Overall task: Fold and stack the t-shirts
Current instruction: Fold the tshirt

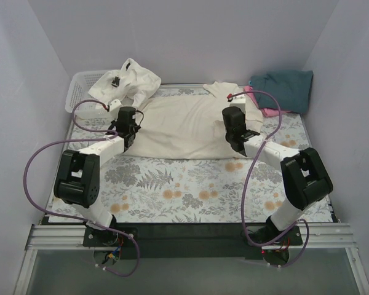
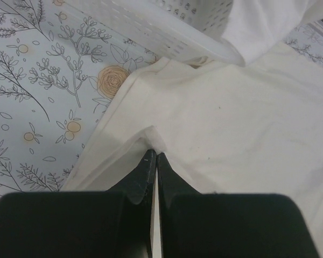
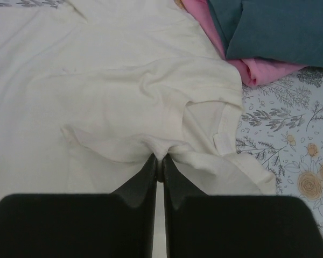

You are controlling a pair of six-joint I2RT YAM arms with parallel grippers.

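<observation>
A cream t-shirt [image 1: 184,123] lies spread across the far half of the floral table. My left gripper [image 1: 124,126] is shut on its left edge, where a small fold of fabric [image 2: 153,141] is pinched at the fingertips [image 2: 148,161]. My right gripper [image 1: 235,126] is shut on a bunched fold of the same cream t-shirt [image 3: 124,97] near its collar [image 3: 215,123]. A dark teal t-shirt [image 1: 284,88] lies folded on a pink t-shirt [image 1: 264,109] at the far right. Another off-white t-shirt [image 1: 130,81] drapes over the basket.
A white plastic lattice basket [image 1: 80,89] stands at the far left corner, its rim [image 2: 167,32] just beyond my left gripper. White walls close in the table on three sides. Purple cables loop from both arms.
</observation>
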